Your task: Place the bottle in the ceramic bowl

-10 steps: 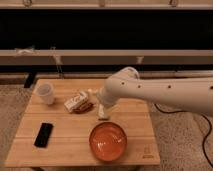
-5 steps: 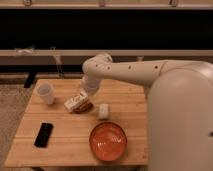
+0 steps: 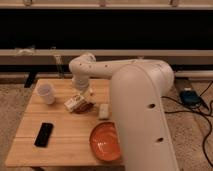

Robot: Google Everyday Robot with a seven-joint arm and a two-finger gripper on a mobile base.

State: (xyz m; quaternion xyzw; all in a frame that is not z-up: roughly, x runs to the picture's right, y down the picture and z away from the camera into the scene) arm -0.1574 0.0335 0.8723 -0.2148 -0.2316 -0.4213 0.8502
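Lying on table (image 3: pixel 67 142), bottle (image 3: pixel 74 103) beside tool (image 3: pixel 84 95)

Above the table (image 3: pixel 65 147), my gripper (image 3: pixel 84 96) is just behind the bottle (image 3: pixel 74 103). From the bottle: cup (image 3: pixel 46 93) at ten o'clock, block (image 3: pixel 104 111) at three, phone (image 3: pixel 43 134) at seven, bowl (image 3: pixel 104 141) at five.

The arm (image 3: pixel 142 100) hides the ceramic bowl's (image 3: pixel 101 142) right side and part of the pincer (image 3: pixel 85 98) by the bottle (image 3: pixel 74 103).
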